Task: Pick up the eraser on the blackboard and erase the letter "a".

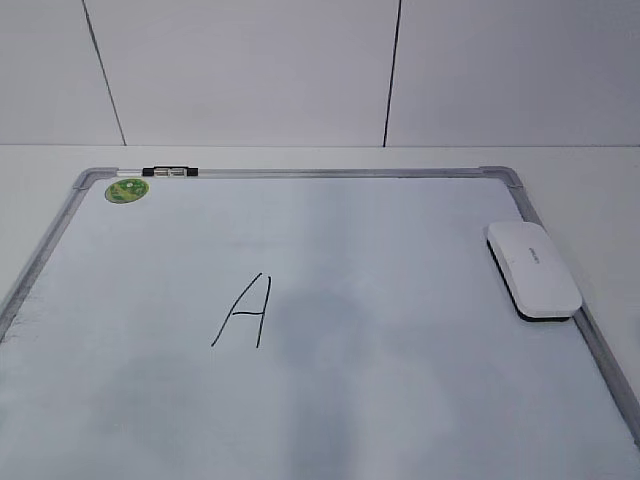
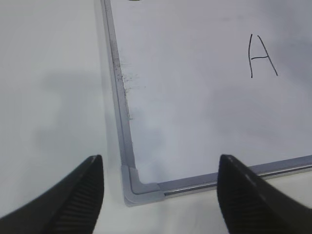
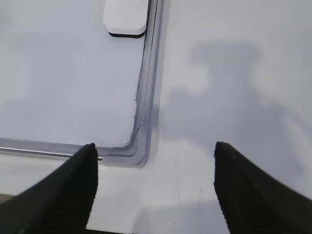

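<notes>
The eraser (image 1: 533,268) is a flat white bar with a dark underside. It lies on the blackboard (image 1: 400,320) against its right frame. Its near end shows at the top of the right wrist view (image 3: 126,17). No small "a" shows in any view. The only writing is a tall capital "A" (image 1: 245,312), left of the board's middle, also in the left wrist view (image 2: 262,56). My left gripper (image 2: 160,163) is open and empty above the board's near-left corner (image 2: 139,187). My right gripper (image 3: 154,148) is open and empty above the near-right corner (image 3: 139,146). Neither gripper shows in the exterior view.
A round green sticker (image 1: 127,190) sits in the board's far-left corner. A small black-and-silver clip (image 1: 166,172) sits on the far frame. The board lies on a white table (image 1: 600,180) with a white panelled wall behind it.
</notes>
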Robot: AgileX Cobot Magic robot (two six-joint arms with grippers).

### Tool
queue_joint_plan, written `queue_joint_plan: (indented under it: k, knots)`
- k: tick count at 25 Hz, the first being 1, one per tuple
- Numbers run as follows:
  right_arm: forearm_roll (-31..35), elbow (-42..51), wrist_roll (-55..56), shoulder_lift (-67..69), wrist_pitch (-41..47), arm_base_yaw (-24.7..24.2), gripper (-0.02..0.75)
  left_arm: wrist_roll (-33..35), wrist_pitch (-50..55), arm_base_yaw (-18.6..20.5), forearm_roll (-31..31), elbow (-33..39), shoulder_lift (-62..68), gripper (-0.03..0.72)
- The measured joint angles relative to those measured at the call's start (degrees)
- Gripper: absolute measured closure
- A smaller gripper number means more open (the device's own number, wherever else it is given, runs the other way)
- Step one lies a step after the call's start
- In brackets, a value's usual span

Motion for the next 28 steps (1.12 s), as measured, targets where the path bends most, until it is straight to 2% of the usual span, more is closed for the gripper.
queue_joint_plan:
  k: [15, 25, 28]
  knots:
    - [-0.1, 0.0, 0.0, -10.3, -0.1, 0.0, 0.145, 0.0, 0.6, 0.0, 0.0, 0.0, -9.8, 0.160]
    - [-0.2, 0.0, -0.1, -11.9, -0.1, 0.0, 0.145, 0.0, 1.0, 0.0, 0.0, 0.0, -10.2, 0.166]
    - [-0.2, 0.0, -0.1, -11.9, -0.1, -1.3, 0.145, 0.0, 1.0, 0.1, 0.0, 0.0, -10.2, 0.166]
